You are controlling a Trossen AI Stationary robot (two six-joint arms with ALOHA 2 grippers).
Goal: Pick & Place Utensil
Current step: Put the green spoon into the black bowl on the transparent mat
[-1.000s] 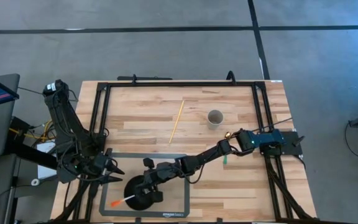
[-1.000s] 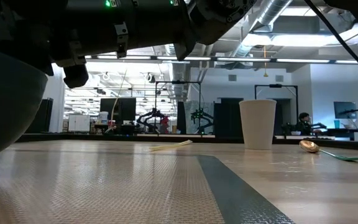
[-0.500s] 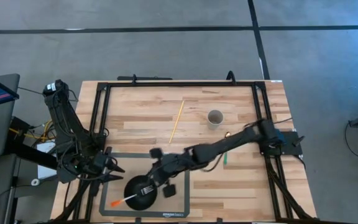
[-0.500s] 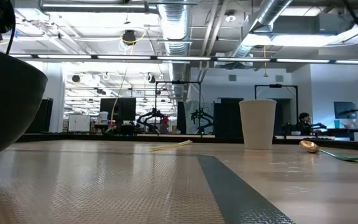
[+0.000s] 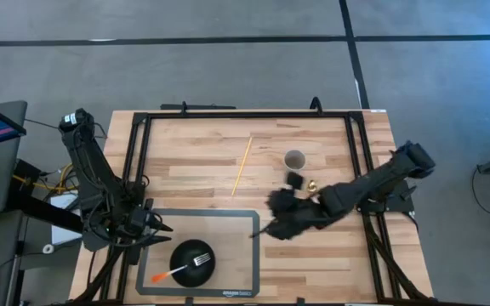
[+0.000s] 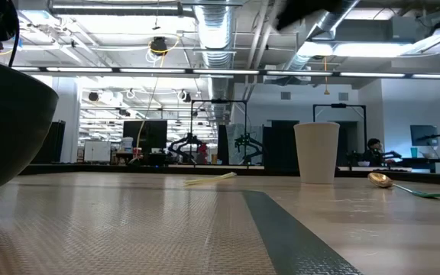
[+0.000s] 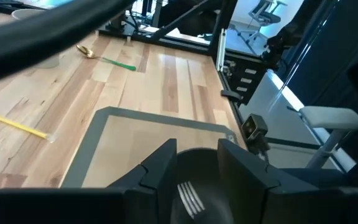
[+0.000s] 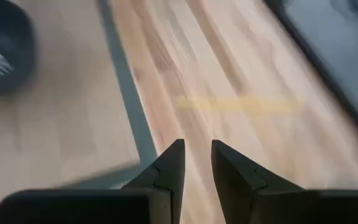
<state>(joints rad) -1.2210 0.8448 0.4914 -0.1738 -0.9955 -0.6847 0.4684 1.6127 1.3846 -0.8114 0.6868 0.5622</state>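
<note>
A: Left to right, go. Left gripper (image 5: 154, 228)?

B: Parked at the table's left front edge, fingers (image 7: 160, 165) apart, nothing between them. Just to its right and forward sits the black bowl (image 5: 192, 260) on the grey mat (image 5: 245, 255).

A: The utensil?

B: Fork with orange handle (image 5: 177, 269). Tines rest inside the bowl, handle sticks out over the bowl's rim toward the left gripper's side, tip in the air above the mat. The left wrist view shows the tines (image 7: 190, 196) right ahead of that gripper's fingers.

A: Middle of the table?

B: 1 yellow chopstick (image 5: 242, 165) lying flat on the bare wood, well behind the right gripper and to its left. White paper cup (image 5: 294, 160) upright, behind the right gripper, near it.

A: Right gripper (image 5: 281, 212)?

B: Up above the wood just off the mat's right edge, arm stretched in from the table's right side. It's blurred from above, but the right wrist view shows its 2 fingers (image 8: 168, 169) with a narrow gap, holding nothing. Bowl is well off to its left.

A: Anything else?

B: Gold spoon with green handle (image 6: 403, 186) flat on the wood, close beside the right arm, near the cup.
</note>
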